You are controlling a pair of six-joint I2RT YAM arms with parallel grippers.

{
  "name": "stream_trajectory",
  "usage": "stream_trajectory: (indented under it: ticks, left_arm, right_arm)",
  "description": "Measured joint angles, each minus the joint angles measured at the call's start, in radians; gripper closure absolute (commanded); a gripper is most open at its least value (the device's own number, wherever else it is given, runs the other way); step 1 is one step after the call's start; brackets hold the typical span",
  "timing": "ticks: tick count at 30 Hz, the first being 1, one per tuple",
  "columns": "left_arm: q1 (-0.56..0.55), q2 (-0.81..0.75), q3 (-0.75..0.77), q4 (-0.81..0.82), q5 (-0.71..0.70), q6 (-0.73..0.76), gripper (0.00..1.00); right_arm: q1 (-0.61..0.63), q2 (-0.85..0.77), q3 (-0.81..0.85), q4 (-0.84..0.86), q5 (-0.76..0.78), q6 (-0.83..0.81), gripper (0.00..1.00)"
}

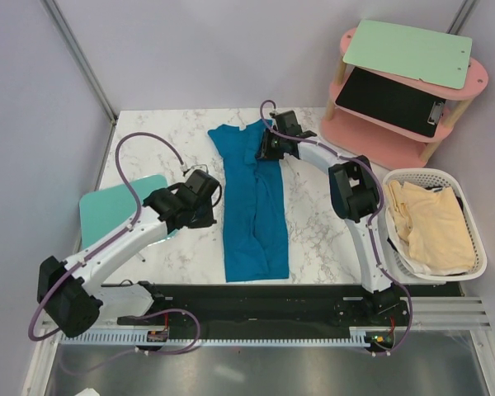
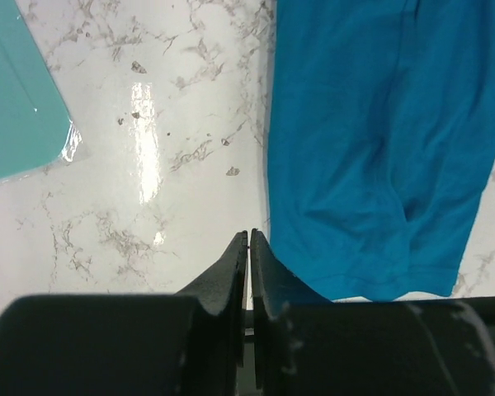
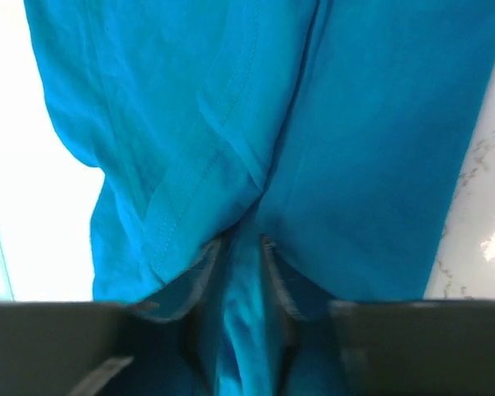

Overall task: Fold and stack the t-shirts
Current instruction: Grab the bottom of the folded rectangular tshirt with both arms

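The teal t-shirt (image 1: 252,214) lies flat on the marble table (image 1: 161,148). It is folded into a long narrow strip running from twelve o'clock (shoulder end) to six o'clock (hem end, near the arm bases). The left gripper (image 2: 248,238) sits at nine o'clock of the strip, about mid-length, just beside its edge. Its jaws stand together but for a hairline slit, and no cloth is seen between them. In the left wrist view one finger overlaps the shirt's border, but contact cannot be confirmed. The right gripper (image 3: 239,246) is over the shoulder end, at roughly one o'clock of the strip. Its jaws are parted, and a raised ridge of teal cloth runs up between the fingertips (image 3: 194,276) — whether that ridge is pinched or merely lying there cannot be told. A stitched hem edge folds across the cloth just beyond the jaws. The cream t-shirts (image 1: 437,223) are heaped in the white mesh basket (image 1: 433,173) at three o'clock, beside the table's right edge. A mint-green board (image 1: 107,210) lies at nine o'clock, at the table's left edge, apart from the shirt. A pink shelf (image 1: 371,136) stands at two o'clock — a second green board (image 1: 408,54) on its top tier, a black clipboard (image 1: 392,103) on the tier below.
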Motion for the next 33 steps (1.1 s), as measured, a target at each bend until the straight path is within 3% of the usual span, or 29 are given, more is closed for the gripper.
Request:
stream_trajectory:
  ticks: [1, 2, 7, 17, 33]
  left_arm:
    - [0.004, 0.024, 0.0, 0.002, 0.002, 0.002, 0.91]
    - [0.008, 0.043, 0.0, 0.003, 0.005, 0.005, 0.91]
    - [0.036, 0.117, 0.0, 0.031, 0.029, 0.017, 0.92]
    - [0.071, 0.256, 0.0, 0.088, 0.078, 0.032, 0.96]
    - [0.071, 0.295, 0.0, 0.136, 0.104, 0.032, 0.98]
  right_arm:
    - [0.005, -0.005, 0.0, -0.001, 0.018, -0.012, 0.97]
    - [0.011, -0.01, 0.0, -0.003, 0.039, -0.024, 1.0]
    - [0.056, -0.073, 0.005, -0.01, 0.145, -0.086, 1.0]
    - [0.134, -0.039, 0.271, -0.071, 0.217, -0.169, 1.0]
    - [0.137, 0.072, 0.261, -0.173, 0.268, -0.221, 1.0]
